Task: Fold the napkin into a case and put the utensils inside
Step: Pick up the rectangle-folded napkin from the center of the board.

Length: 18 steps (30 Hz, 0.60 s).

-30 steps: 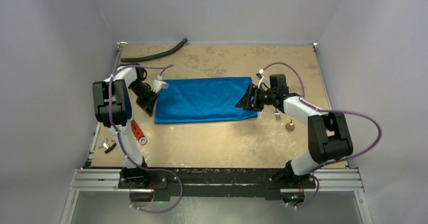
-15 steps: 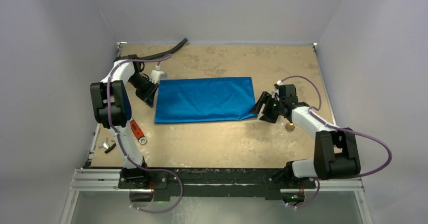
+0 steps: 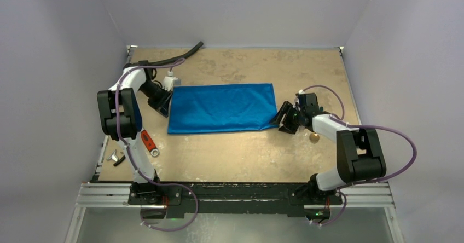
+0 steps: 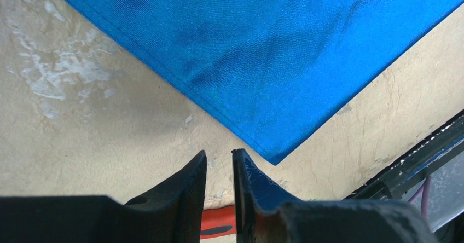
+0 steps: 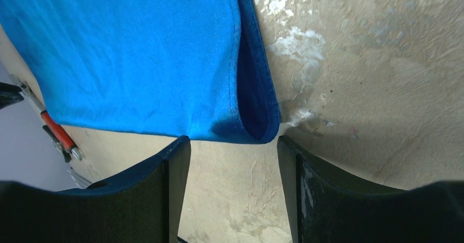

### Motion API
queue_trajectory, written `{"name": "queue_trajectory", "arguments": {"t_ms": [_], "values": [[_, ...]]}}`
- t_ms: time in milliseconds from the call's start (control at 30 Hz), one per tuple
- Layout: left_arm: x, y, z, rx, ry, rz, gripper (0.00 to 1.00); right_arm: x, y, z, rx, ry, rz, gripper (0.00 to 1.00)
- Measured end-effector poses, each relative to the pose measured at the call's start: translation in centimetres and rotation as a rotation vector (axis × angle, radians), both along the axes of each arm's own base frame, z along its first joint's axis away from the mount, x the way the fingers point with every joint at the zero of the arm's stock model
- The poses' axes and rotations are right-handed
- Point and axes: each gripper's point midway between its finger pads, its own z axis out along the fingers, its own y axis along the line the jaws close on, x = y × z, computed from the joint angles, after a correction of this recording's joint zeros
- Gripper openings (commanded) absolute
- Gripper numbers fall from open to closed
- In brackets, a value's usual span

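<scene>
The blue napkin (image 3: 221, 108) lies flat as a folded oblong in the middle of the table. My left gripper (image 3: 163, 102) sits just off its left edge. In the left wrist view the left gripper (image 4: 219, 152) is empty, its jaws a narrow gap apart, near the napkin's corner (image 4: 262, 79). My right gripper (image 3: 284, 120) is wide open and empty at the napkin's near right corner. The right wrist view shows the right gripper (image 5: 233, 140) facing the folded corner (image 5: 251, 111). The spoon's gold bowl (image 3: 314, 137) lies beside the right arm. The fork is hidden.
A black hose (image 3: 175, 58) lies at the far left. A red-handled wrench (image 3: 148, 142) and black-handled pliers (image 3: 116, 158) lie near the left arm's base. The wrench also shows in the left wrist view (image 4: 219, 226) and the right wrist view (image 5: 57, 133).
My right gripper came down at the napkin's near right corner and is starting to close. My left gripper backed off the left edge toward the far side.
</scene>
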Motion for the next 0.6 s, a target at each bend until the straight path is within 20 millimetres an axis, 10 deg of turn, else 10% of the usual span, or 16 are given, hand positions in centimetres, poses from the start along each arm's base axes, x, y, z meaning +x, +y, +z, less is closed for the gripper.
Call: {"name": "queue_trajectory", "arguments": {"t_ms": [233,600], "values": [[-1.3,-0.6,-0.4,-0.012,0.01,0.022,0.55,0.6,-0.3,0.0,-0.013,-0.021,-0.015,0.54],[-0.3,-0.7,-0.5,-0.012,-0.024,0.052,0.56,0.7,-0.2,-0.4,-0.008,-0.027,-0.022,0.33]]}}
